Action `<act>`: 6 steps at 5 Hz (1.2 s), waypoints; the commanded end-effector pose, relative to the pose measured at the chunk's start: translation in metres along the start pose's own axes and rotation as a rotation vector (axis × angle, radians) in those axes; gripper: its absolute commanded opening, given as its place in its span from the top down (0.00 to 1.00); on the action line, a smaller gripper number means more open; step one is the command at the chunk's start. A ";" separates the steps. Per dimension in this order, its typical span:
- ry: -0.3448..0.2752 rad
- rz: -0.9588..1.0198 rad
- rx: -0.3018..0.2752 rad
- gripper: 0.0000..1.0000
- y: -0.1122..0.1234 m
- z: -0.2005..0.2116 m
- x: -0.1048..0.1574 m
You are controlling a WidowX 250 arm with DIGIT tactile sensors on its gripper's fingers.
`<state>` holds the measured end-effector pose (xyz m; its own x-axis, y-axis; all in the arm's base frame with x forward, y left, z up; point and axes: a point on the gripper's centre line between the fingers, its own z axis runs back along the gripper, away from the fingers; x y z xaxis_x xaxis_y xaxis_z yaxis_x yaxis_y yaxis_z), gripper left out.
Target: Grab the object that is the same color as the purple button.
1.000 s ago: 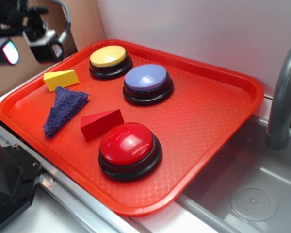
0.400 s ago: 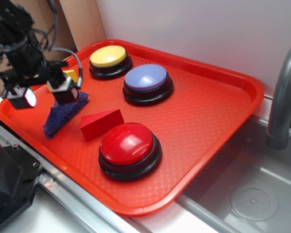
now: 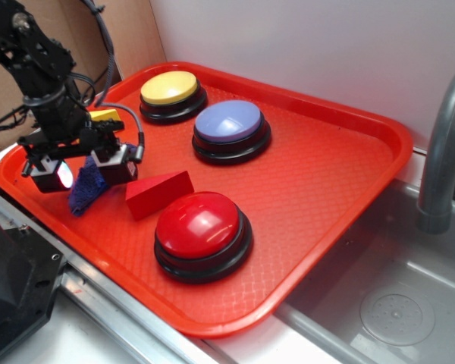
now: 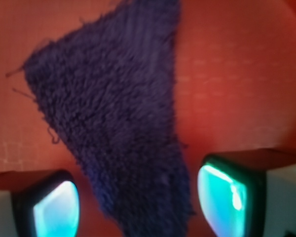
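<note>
Fuzzy dark blue-purple cloth triangle [image 4: 116, 116] flat on tray, seemingly untouched. Purple button [image 3: 231, 130], lavender dome, black base, upright.

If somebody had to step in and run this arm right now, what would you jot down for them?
Gripper: open, down at the tray, one finger on each side of the purple cloth wedge.
The cloth lies flat near the tray's left edge, its narrow tip between the fingers.
Purple button: in the back row, beside the yellow button. The red wedge sits right beside the gripper.
Done: lined up over the cloth.
Left: shut the fingers on it and lift.
</note>
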<state>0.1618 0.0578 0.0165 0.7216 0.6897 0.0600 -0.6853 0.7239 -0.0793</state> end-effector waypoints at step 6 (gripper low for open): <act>-0.115 -0.020 -0.020 1.00 -0.022 0.068 0.022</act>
<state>0.1822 0.0545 0.0783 0.7256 0.6743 0.1373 -0.6702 0.7377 -0.0816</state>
